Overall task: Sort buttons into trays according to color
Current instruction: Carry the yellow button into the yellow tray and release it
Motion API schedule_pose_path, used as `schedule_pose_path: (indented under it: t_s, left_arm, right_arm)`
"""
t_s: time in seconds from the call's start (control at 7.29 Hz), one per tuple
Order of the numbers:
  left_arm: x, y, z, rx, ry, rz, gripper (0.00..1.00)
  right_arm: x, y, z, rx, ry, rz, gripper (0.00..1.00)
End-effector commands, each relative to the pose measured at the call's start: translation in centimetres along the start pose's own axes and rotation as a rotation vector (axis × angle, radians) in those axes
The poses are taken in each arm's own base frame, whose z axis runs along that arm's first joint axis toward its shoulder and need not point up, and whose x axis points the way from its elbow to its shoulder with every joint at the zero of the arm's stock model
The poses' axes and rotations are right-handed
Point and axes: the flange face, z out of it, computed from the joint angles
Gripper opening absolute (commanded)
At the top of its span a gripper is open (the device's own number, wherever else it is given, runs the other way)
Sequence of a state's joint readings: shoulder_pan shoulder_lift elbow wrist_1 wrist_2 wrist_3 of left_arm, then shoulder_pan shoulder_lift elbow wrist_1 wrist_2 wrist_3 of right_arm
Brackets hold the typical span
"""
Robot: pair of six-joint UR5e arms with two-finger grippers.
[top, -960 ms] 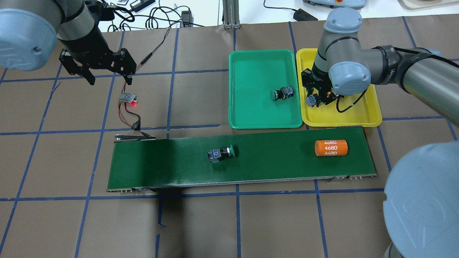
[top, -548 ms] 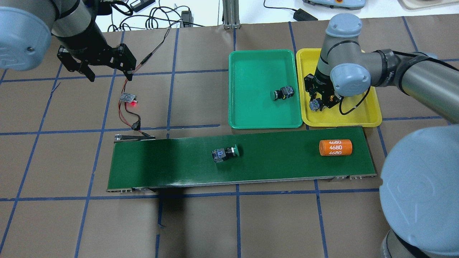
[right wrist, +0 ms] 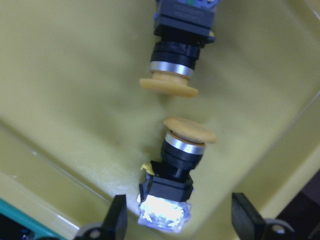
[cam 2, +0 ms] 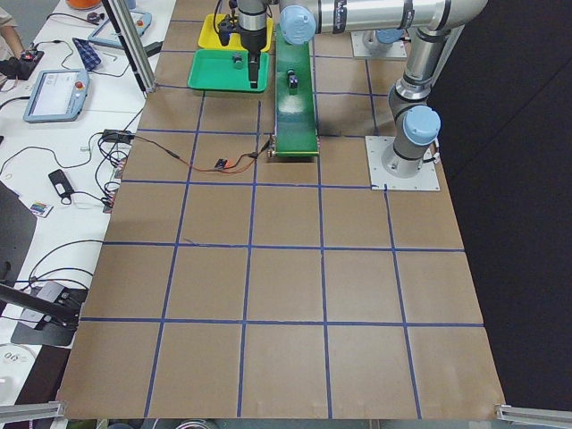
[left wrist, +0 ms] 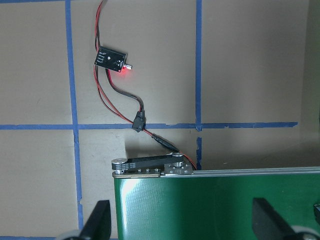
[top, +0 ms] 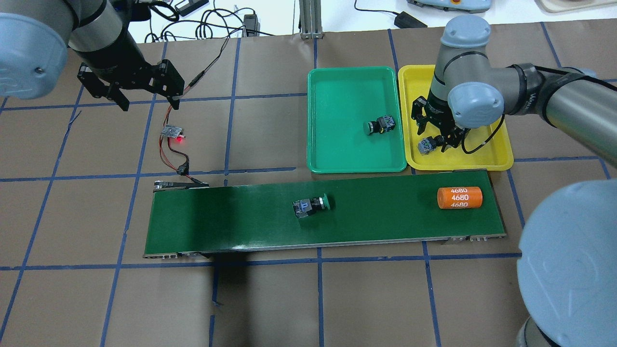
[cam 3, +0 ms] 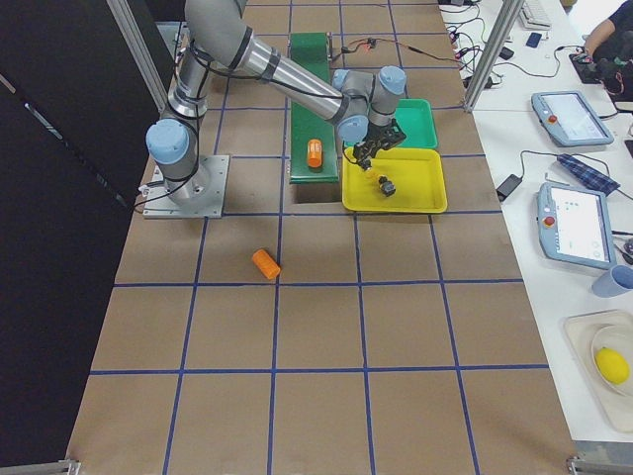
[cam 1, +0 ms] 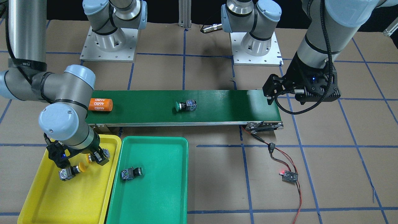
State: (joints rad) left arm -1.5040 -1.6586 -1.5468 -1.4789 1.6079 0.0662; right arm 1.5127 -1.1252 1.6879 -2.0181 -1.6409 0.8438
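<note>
My right gripper (top: 436, 132) is open low over the yellow tray (top: 491, 149). In the right wrist view its fingers (right wrist: 117, 220) stand apart on either side of a yellow button (right wrist: 172, 170), and a second yellow button (right wrist: 180, 45) lies cap to cap with it. Both show in the front view (cam 1: 70, 172) (cam 1: 99, 154). One green button (top: 380, 125) lies in the green tray (top: 337, 96). Another green button (top: 312, 206) lies on the conveyor belt (top: 217, 217). My left gripper (top: 147, 99) is open and empty, high over the table's far left.
An orange cylinder (top: 459, 197) lies on the belt's right end, just in front of the yellow tray. A small circuit board (top: 173, 131) with red wires lies below the left gripper. Another orange cylinder (cam 3: 265, 263) lies on the table near the robot's base.
My right gripper has opened and left the yellow button lying in the yellow tray. The green button and the orange cylinder have ridden rightward on the belt. The left gripper shifted slightly.
</note>
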Motion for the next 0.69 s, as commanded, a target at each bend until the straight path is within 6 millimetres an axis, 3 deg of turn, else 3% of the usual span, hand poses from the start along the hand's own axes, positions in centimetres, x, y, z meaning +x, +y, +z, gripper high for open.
schedule_pose_path:
  t_s: [0.0, 0.14, 0.41, 0.55]
  left_arm:
    - [-0.1, -0.7, 0.0, 0.001, 0.002, -0.003, 1.00]
    - [-0.1, -0.8, 0.1, 0.001, 0.003, -0.001, 1.00]
    - [-0.1, -0.8, -0.1, 0.004, 0.003, -0.004, 1.00]
    - [-0.1, -0.7, -0.2, 0.006, 0.001, -0.004, 1.00]
  right_arm:
    - [2.9, 3.2, -6.6, -0.020, 0.009, -0.013, 1.00]
    - [4.1, 6.6, -10.1, -0.031, 0.006, -0.031, 1.00]
    - [6.9, 12.8, -13.3, -0.069, 0.069, 0.067, 1.00]
    - [6.9, 16.2, -13.3, -0.059, 0.082, 0.145, 1.00]
